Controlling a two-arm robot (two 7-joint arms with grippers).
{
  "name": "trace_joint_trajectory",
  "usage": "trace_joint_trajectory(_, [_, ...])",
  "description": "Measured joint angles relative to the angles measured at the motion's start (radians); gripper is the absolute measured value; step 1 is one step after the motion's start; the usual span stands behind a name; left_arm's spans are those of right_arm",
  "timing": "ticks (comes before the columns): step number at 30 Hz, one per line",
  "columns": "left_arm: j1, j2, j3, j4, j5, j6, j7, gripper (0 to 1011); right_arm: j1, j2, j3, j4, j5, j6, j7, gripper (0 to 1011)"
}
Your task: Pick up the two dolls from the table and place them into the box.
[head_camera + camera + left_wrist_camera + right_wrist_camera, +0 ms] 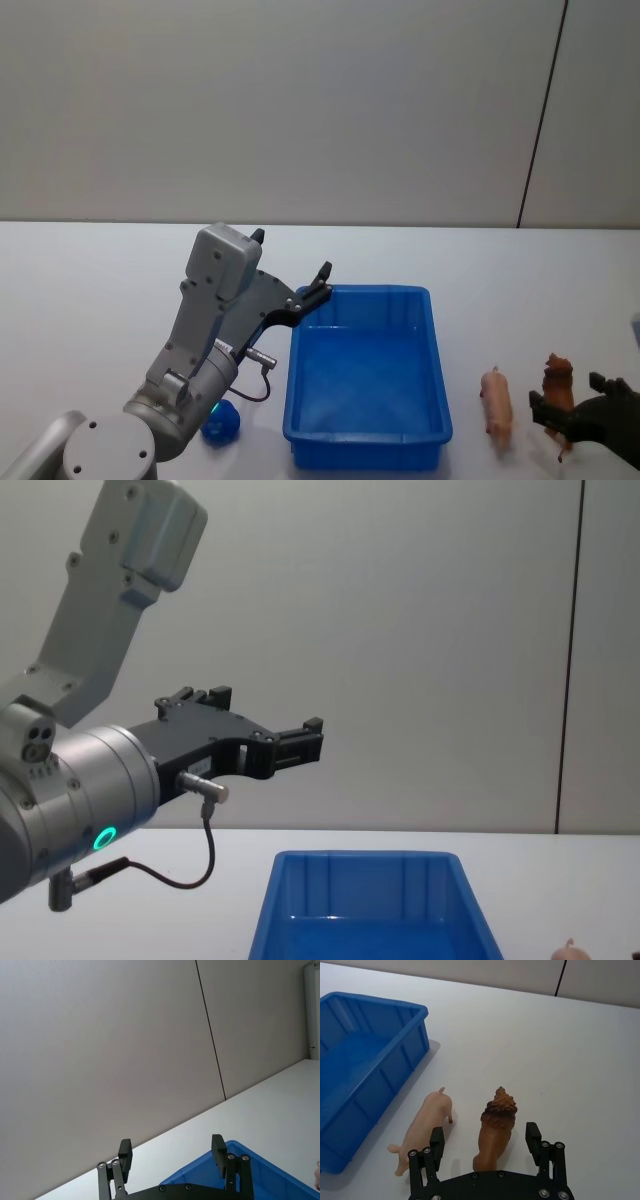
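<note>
From the head view, your left gripper (291, 253) hangs open and empty above the far left corner of the box (437, 372). The blue doll (222, 420) lies on the worktop (100, 300) just left of the box, toward the near edge and half hidden behind that arm. Bringing the arm down without a clear view could sweep the doll away. Toward the near right corner, the right gripper (568, 395) sits around a brown lion figure (557, 378), with the pink pig doll (495, 402) between the lion and the box.

The left wrist view shows the left gripper (171, 1145) spread wide, with only a corner of the box (250, 1170) beneath it.

In the right wrist view, the right gripper (485, 1132) is open and straddles the lion (497, 1112), and the pig (427, 1125) lies just beside one finger. Closing here will probably clear the pig, but the narrow lion may twist out. Three figures lie on the worktop, so check that the lion is one you want.

In the chest view, the left gripper (265, 712) rides well above the box (365, 858), so anything released from that height may bounce.
</note>
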Motion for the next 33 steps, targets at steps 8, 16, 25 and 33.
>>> trace_joint_trajectory(8, [0.0,0.0,0.0,0.0,0.0,0.0,0.0,1001,0.017,-0.015,-0.008,0.028,-0.001,0.034,0.001,1001])
trace_joint_trajectory(16, [0.0,0.0,0.0,0.0,0.0,0.0,0.0,1001,0.032,-0.027,-0.012,0.05,-0.003,0.057,-0.011,904])
trace_joint_trajectory(25, [0.0,0.0,0.0,0.0,0.0,0.0,0.0,1001,0.043,-0.038,-0.015,0.069,-0.003,0.071,-0.027,652])
trace_joint_trajectory(33, [0.0,0.0,0.0,0.0,0.0,0.0,0.0,1002,0.048,-0.045,-0.014,0.078,-0.002,0.073,-0.043,373])
